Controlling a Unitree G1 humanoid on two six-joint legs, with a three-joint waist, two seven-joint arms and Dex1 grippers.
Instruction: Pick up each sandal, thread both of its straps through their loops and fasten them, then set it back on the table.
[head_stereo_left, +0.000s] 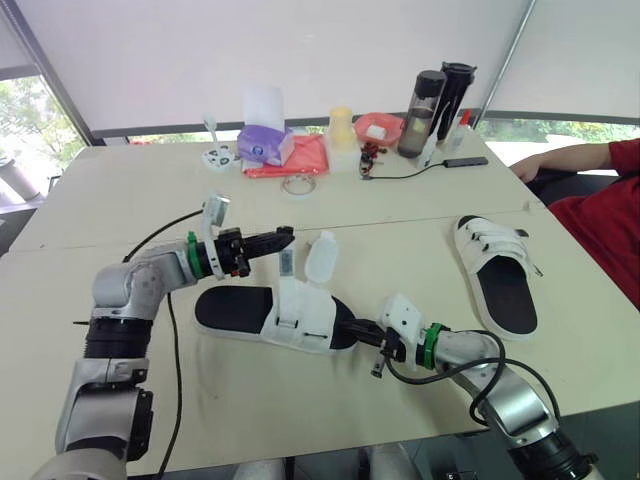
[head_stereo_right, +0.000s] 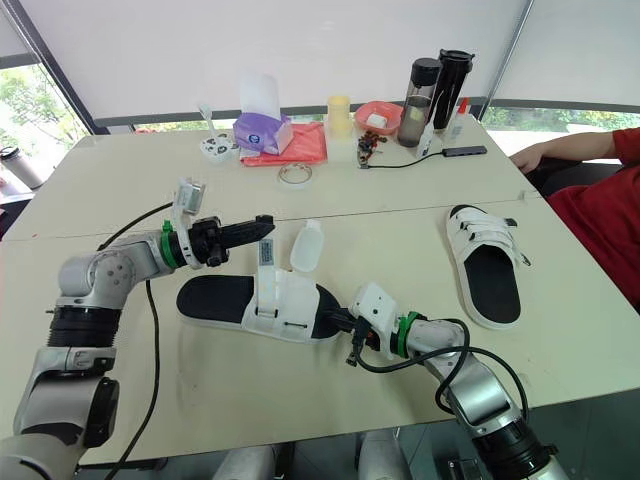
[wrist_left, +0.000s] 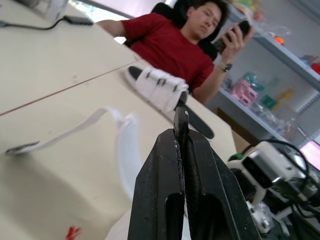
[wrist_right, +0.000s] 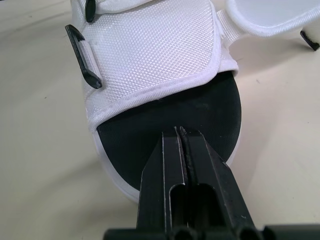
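The near sandal (head_stereo_left: 240, 310), with a black sole and white upper (wrist_right: 150, 50), lies flat mid-table. Its two straps are undone: one (head_stereo_left: 287, 263) stands up, the other (head_stereo_left: 320, 256) flops toward the far side. My left gripper (head_stereo_left: 288, 236) hovers just above the standing strap, shut with nothing between its fingers (wrist_left: 175, 165). From the toe end, my right gripper (head_stereo_left: 346, 323) is shut, its tip (wrist_right: 181, 131) over the black footbed (wrist_right: 150, 135). Black loops (wrist_right: 85, 62) sit on the upper's side. The second sandal (head_stereo_left: 497, 272) lies at the right with its straps across.
A person in a red shirt (head_stereo_left: 600, 215) sits at the table's right edge, holding a phone (wrist_left: 235, 35). Along the far side stand a purple tissue box (head_stereo_left: 265, 145), a red cloth (head_stereo_left: 295, 160), two dark bottles (head_stereo_left: 435, 100) and a cable (head_stereo_left: 410, 172).
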